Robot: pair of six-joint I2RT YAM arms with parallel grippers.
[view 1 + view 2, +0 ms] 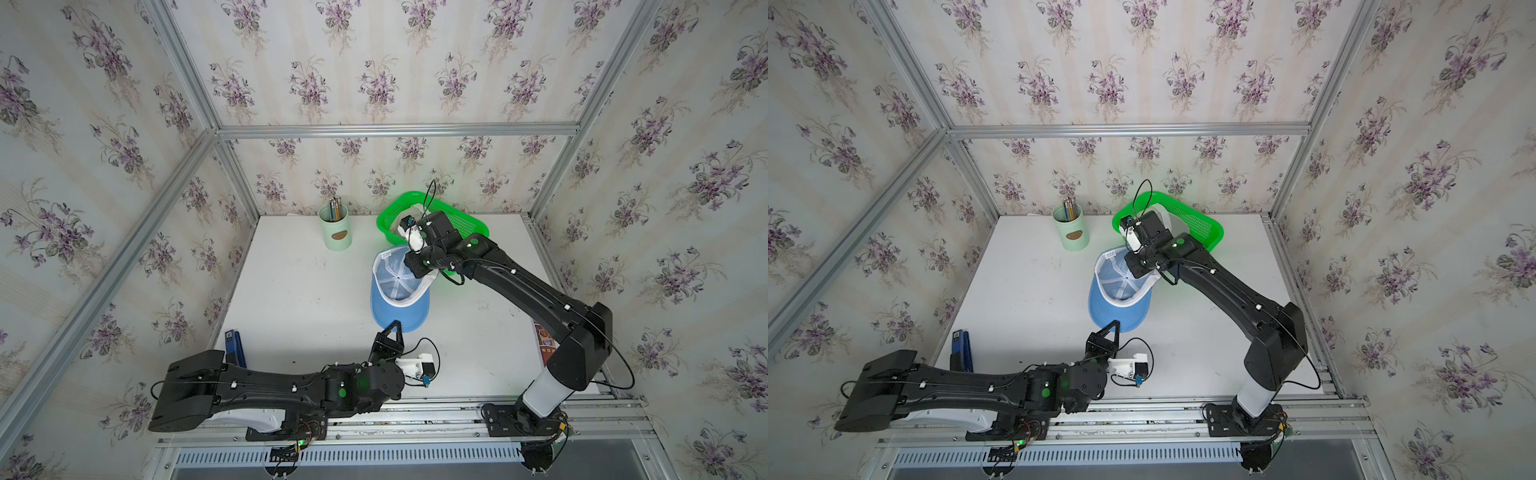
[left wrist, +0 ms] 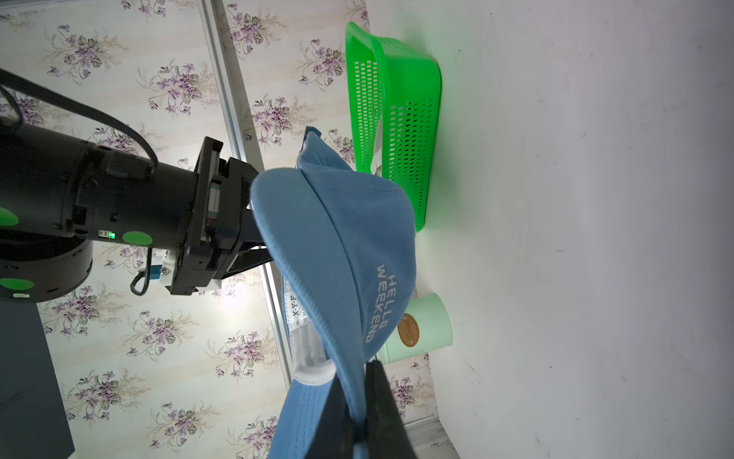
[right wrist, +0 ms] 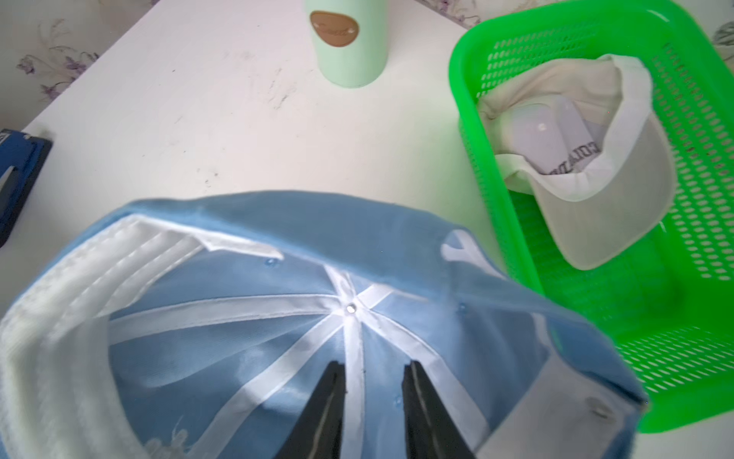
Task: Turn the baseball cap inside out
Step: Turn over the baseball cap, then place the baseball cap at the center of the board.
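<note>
The left gripper [image 1: 394,325] was clamped tight on the brim of the blue baseball cap [image 1: 397,291], keeping it opening-up over the white table [image 1: 299,291] near the green basket [image 1: 467,224], presumably so the right gripper [image 3: 371,369], jaws narrowly apart and gripping nothing, could push into the crown.

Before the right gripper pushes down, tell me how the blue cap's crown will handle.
The crown is likely floppy: thin fabric with taped seams, so it should give under a push. The brim looks stiffer, holding its curve while the left gripper pinches its edge.
</note>
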